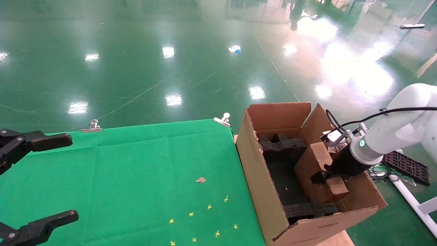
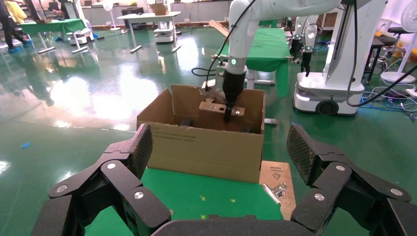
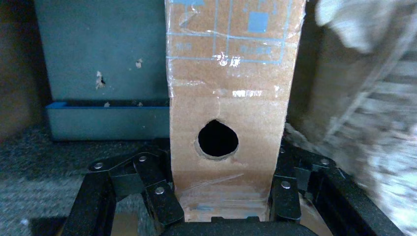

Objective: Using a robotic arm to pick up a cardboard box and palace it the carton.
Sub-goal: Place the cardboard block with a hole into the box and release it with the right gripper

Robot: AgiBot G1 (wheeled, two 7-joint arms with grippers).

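Gripping cardboard box (image 1: 322, 160) inside foam-lined carton (image 1: 259, 177), right pincer (image 1: 324, 175), left pincer (image 1: 41, 181) wide

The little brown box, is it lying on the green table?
No, the cardboard box is held in the right gripper inside the carton, not on the green table.
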